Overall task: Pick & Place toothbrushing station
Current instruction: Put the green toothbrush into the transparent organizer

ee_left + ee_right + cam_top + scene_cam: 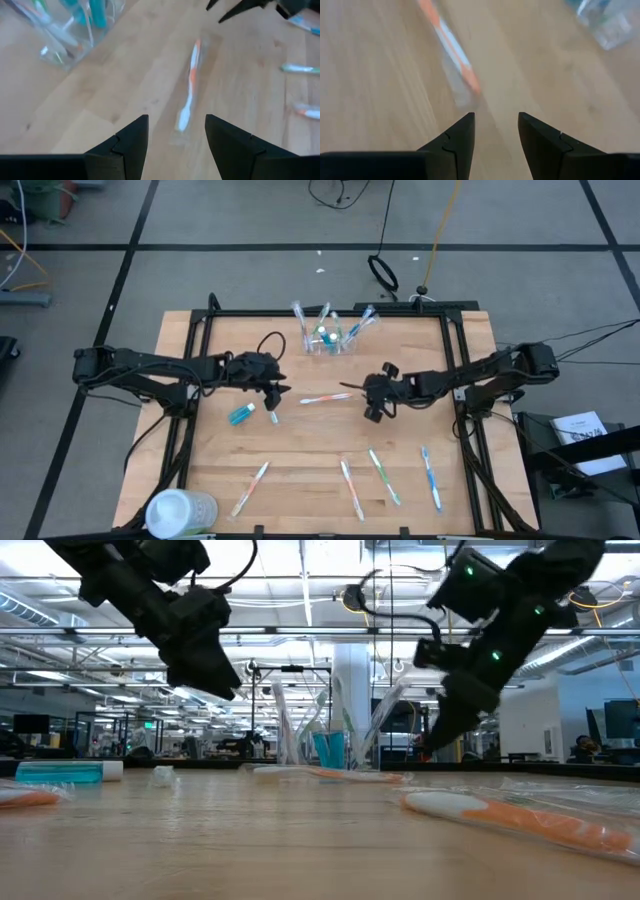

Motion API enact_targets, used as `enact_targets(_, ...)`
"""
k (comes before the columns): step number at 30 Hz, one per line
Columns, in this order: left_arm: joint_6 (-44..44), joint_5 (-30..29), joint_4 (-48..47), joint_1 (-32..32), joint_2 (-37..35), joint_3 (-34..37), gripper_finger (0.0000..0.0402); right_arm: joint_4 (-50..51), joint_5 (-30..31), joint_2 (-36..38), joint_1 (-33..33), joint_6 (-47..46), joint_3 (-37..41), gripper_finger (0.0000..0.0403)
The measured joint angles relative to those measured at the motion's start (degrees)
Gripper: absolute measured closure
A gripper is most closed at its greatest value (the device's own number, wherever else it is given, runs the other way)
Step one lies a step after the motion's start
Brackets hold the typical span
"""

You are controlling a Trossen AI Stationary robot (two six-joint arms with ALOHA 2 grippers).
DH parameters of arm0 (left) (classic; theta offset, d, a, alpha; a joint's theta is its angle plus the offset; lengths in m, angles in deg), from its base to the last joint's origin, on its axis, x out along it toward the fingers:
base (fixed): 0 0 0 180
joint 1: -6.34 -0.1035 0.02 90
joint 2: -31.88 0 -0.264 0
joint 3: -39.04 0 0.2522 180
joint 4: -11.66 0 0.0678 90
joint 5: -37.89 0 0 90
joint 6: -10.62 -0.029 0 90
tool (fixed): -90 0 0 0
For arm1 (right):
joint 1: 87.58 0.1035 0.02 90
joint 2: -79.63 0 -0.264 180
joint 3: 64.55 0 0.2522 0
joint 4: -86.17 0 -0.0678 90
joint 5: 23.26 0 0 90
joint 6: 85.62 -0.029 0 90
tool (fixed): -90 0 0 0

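Two dark arms reach in over the pale wooden table (300,450), one from each side. We note the small clear plastic cup (325,338) standing near the far edge at mid-table, already holding several slim toothbrushes and something blue-green, leaning out in different directions.

Between the two grippers lies a slim white-and-orange toothbrush in a clear wrapper (325,397), flat on the wood, just in front of the cup. The left gripper (275,395) hangs above the table just beside the toothbrush's left end; its fingers (132,137) stand apart with nothing between them, and through the gap we see the toothbrush (189,90) running away toward the other arm. The right gripper (368,398) hangs above the toothbrush's right end, fingers (457,135) parted and empty; from the low view both grippers are clear of the wood.

A small blue toothpaste tube with a white cap (242,414) lies just in front of the left gripper. We count four more toothbrushes lying well apart along the near half: a white-and-orange one (250,488) at left, another white-and-orange one (351,489) at centre, a green-and-white one (384,477) beside it, and a blue-and-white one (431,478) at right. A larger whitish translucent round container (181,512) sits at the near left corner.
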Motion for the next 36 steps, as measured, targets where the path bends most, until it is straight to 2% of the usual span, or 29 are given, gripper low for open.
enact_targets(4,-1.14,0.02,-2.24,2.17,0.00,0.00,0.0199,-9.10,0.08,0.00,-0.20,3.25,4.34,0.0262)
enact_targets(11,0.52,-0.09,-4.76,6.44,0.00,0.00,0.0199,-35.79,0.01,0.02,-1.08,8.97,12.71,0.0262)
enact_targets(15,-1.35,-0.84,-4.08,9.05,0.00,0.00,0.0199,-44.64,0.00,0.02,-1.08,11.91,17.17,0.0262)
enact_targets(21,-1.83,-4.98,-0.76,11.38,0.00,0.00,0.0199,-49.27,0.01,0.02,-1.83,14.65,21.70,0.0261)
enact_targets(36,-1.65,-5.14,1.89,11.35,0.00,0.00,0.0199,-51.55,-0.01,0.02,-4.64,13.06,22.56,0.0261)
